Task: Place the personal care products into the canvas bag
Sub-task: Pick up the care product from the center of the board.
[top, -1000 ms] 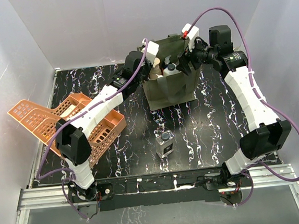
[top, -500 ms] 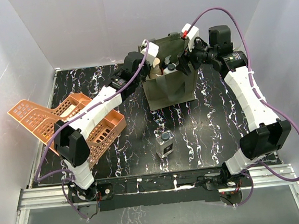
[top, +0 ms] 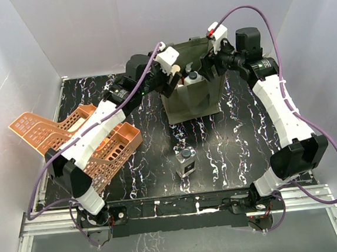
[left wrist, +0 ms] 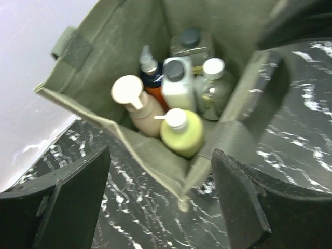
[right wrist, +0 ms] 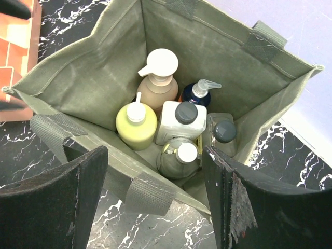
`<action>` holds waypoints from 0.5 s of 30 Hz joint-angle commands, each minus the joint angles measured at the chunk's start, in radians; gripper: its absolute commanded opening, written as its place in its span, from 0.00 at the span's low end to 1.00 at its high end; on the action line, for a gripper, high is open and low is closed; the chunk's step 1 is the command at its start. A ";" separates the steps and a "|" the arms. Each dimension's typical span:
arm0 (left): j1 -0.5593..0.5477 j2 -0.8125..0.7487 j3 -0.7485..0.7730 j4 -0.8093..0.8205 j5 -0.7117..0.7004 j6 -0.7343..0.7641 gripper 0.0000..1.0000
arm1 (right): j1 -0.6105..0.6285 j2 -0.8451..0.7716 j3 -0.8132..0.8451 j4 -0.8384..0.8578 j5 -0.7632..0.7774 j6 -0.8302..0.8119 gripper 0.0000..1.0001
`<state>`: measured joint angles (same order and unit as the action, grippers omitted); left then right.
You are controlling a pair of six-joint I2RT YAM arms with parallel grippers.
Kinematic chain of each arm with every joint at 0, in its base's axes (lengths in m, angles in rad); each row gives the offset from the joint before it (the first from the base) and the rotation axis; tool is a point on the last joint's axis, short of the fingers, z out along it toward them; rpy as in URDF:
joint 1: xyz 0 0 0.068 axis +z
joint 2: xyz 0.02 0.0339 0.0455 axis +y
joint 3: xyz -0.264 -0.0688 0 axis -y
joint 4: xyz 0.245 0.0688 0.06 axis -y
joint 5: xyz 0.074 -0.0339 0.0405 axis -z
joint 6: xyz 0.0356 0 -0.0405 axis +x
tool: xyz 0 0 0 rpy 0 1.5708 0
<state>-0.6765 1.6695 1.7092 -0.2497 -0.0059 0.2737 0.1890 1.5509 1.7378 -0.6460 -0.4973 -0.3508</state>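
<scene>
Personal care products [left wrist: 179,132] are found mostly inside the canvas bag [right wrist: 98,72], which is stood upright and open-mouthed at the far middle of the black marbled table [top: 240,137]. Six bottles are packed close together on its floor:

- a tan pump bottle [right wrist: 157,88]
- a yellow-green pump bottle [right wrist: 136,124]
- a white bottle [right wrist: 179,127] with a dark cap
- an orange bottle [left wrist: 154,88] with a blue top and a clear pump
- a dark round bottle [right wrist: 178,158] with a white cap
- a clear bottle [right wrist: 223,132] with a black cap

The square clear bottle [top: 186,163] is seen standing alone on the table, well apart from the bag, toward the near edge.

The left gripper [left wrist: 161,171] is held above the bag's left rim, its jaws spread wide with nothing between them. The right gripper [right wrist: 154,176] is held above the bag's right side, likewise spread wide and gripping nothing. Orange baskets [top: 117,145] are seen at the table's left.
</scene>
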 commanded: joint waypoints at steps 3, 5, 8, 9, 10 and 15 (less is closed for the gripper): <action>-0.028 -0.120 0.024 -0.175 0.332 0.064 0.81 | 0.003 -0.041 0.000 0.100 0.135 0.069 0.75; -0.054 -0.139 0.014 -0.246 0.392 0.086 0.82 | 0.002 -0.046 -0.011 0.114 0.198 0.101 0.76; -0.115 -0.167 -0.031 -0.319 0.417 0.102 0.84 | 0.003 -0.059 -0.036 0.133 0.261 0.124 0.76; -0.143 -0.177 -0.049 -0.336 0.420 0.110 0.85 | 0.003 -0.068 -0.051 0.143 0.262 0.124 0.76; -0.170 -0.186 -0.072 -0.345 0.420 0.116 0.85 | 0.003 -0.082 -0.070 0.157 0.258 0.125 0.76; -0.305 -0.240 -0.193 -0.370 0.411 0.123 0.87 | 0.003 -0.148 -0.177 0.210 0.218 0.130 0.76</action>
<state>-0.8997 1.4948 1.5879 -0.5411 0.3618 0.3759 0.1894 1.4883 1.6093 -0.5434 -0.2810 -0.2455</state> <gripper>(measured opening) 0.865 0.758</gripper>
